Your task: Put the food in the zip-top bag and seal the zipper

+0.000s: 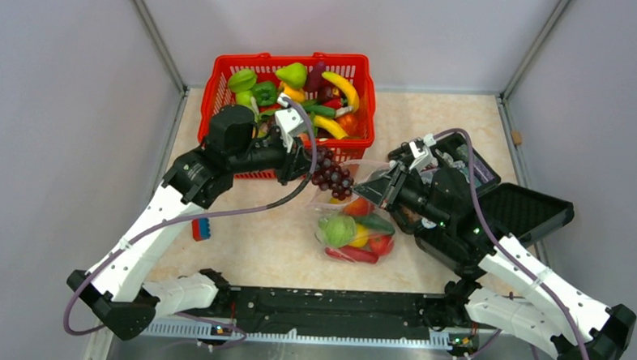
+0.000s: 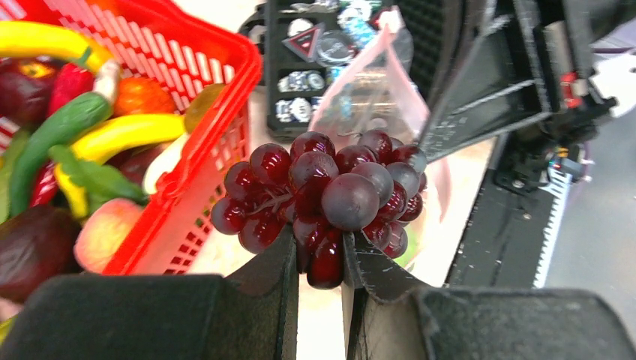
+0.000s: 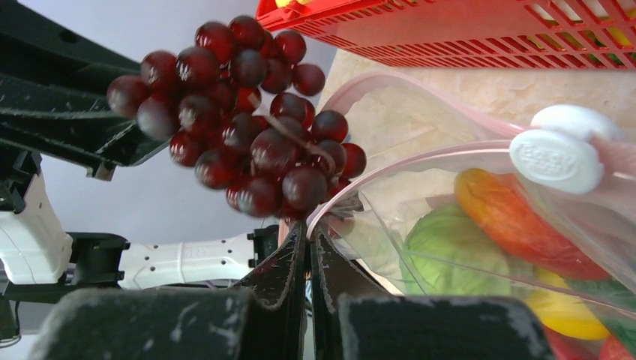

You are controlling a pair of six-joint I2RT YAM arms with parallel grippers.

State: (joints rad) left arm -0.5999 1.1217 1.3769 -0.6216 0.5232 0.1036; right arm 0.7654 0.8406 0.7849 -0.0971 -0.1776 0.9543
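Low in the overhead view, nearest to us, the bare table [image 1: 256,244] and, at left of centre, a small blue and red block [image 1: 201,228] lying on it. Right of that, dead centre, we have the zip-top bag [image 1: 330,203] on the table, and there's food in it: red chili [image 1: 352,254] at the near end, then red tomato [image 1: 381,244], yellow lemon [image 1: 360,238], green cabbage [image 1: 337,229] and cucumber [image 1: 376,224]. Now the right gripper [image 3: 309,241]: fingers pressed tight together, pinching the bag's rim and holding the mouth up and open. The pinkish zipper [image 3: 420,156] curves away to its white slider [image 3: 559,154] at the right of that wrist view. At the mouth, the left gripper [image 2: 320,251] clamps the purple grapes [image 2: 330,187] by the upper end of the bunch, hanging in the air just at the opening; we cannot tell whether they touch the rim. Further up, top centre, the red basket [image 1: 371,101] is heaped with toy produce, and at right the black case [image 1: 533,210] lies open
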